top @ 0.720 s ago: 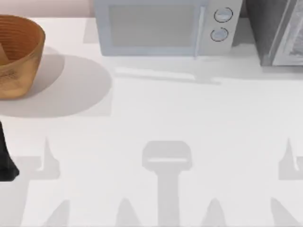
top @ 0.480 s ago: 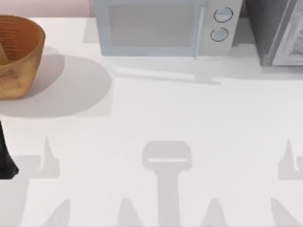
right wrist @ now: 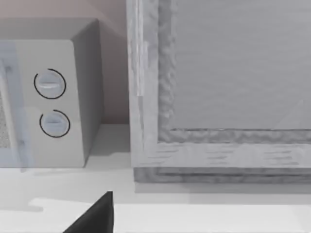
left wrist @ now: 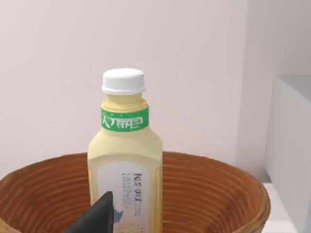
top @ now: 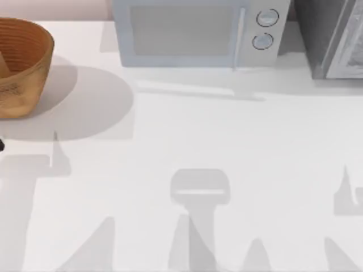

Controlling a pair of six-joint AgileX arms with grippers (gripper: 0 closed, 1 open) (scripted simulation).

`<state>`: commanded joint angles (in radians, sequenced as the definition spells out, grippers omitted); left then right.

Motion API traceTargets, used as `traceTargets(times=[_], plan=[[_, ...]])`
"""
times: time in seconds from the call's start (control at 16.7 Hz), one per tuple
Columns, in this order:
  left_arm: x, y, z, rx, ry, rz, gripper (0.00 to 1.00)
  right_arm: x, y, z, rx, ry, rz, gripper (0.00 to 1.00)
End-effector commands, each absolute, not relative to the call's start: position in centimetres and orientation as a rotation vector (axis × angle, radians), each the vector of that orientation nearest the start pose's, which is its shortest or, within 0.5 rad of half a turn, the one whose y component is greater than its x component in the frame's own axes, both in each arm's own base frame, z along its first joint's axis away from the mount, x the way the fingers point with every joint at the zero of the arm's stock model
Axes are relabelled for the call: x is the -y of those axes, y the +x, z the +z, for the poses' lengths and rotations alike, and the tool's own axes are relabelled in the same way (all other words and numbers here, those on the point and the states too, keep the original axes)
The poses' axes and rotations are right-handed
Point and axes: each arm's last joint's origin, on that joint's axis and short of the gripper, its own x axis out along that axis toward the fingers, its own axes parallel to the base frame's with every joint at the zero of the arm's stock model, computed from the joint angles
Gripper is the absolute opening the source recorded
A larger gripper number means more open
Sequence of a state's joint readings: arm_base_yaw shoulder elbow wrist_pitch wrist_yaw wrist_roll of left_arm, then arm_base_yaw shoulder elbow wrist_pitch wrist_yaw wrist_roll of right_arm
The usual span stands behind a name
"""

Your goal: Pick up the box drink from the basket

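The round golden-brown basket (top: 25, 68) stands at the table's far left corner. In the left wrist view its ribbed wall (left wrist: 209, 194) is close ahead. Upright inside it is the drink (left wrist: 125, 174), which looks like a pale yellow bottle with a white cap and a green neck band. A dark part of my left gripper (left wrist: 95, 218) shows just in front of the bottle's lower label, and a black bit of that arm (top: 1, 145) sits at the left edge, near the basket. A dark part of my right gripper (right wrist: 95, 216) faces the back right of the table.
A grey-white microwave (top: 198, 34) with two round dials stands at the back middle, also seen in the right wrist view (right wrist: 48, 97). A tall grey cabinet (top: 334, 39) fills the back right corner (right wrist: 218, 87). Bare white tabletop (top: 198, 141) spreads in front.
The black part of my left arm at the left edge has moved toward the basket and mostly out of frame. Its shadow shifted the same way. The right side is unchanged.
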<state>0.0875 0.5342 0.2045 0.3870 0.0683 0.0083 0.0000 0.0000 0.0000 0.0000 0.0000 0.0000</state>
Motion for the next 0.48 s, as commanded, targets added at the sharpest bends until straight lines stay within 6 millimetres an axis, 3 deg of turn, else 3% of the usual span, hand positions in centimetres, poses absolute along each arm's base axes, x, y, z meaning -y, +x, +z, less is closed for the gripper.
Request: traceTargets(times=[0.24, 0.48], plan=[[-2.3, 19.9, 23.0, 0.056, 0.006, 0.016, 1.0, 0.1, 10.6, 16.0, 0.0, 0.0, 0.0, 1.0], [-4.0, 25.4, 21.4, 0.036, 0.003, 0.005, 1.0, 0.1, 10.6, 16.0, 0.0, 0.0, 0.0, 1.0]])
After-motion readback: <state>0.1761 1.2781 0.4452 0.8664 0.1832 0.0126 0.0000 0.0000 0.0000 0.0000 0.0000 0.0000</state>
